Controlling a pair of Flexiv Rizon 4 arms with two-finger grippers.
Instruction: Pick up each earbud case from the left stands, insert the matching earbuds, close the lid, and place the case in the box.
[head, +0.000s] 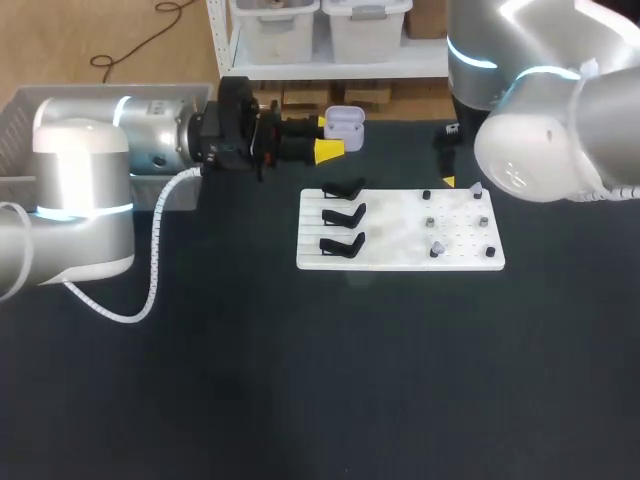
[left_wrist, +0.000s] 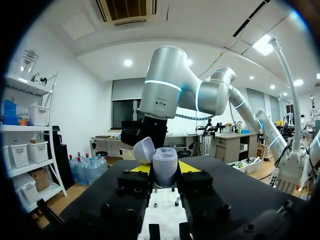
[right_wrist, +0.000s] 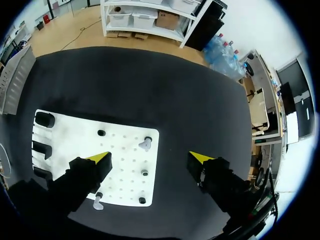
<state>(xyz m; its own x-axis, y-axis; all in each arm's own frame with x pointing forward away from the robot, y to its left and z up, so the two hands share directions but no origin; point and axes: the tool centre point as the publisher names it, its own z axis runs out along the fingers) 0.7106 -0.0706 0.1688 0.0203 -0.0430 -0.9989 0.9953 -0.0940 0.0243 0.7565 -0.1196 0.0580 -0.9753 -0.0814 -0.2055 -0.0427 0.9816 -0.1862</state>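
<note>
Left pincer (left_wrist: 165, 169) is clamped on the lavender earbud case (left_wrist: 165, 174), one yellow-tipped finger pressed to each side. The case stands upright between them, its lid (left_wrist: 144, 149) swung open to one side. From the head view it hangs above the black worktop (head: 300, 380), just past the far edge of the white board (head: 390, 235). On the board's left part, three black stands (head: 343, 214) lie in a column. Its right part carries two pale earbuds (right_wrist: 145, 144) and several small dark pieces (right_wrist: 144, 172), all set apart from one another. Right pincer (right_wrist: 150, 159) hovers over the board's right edge with fingers spread wide, one above the board and the other above bare worktop. In the left wrist view, the right arm (left_wrist: 170, 95) rises directly ahead of the held case. A grey slatted box (head: 15, 110) sits at the worktop's left edge, behind the left arm (head: 80, 190).
</note>
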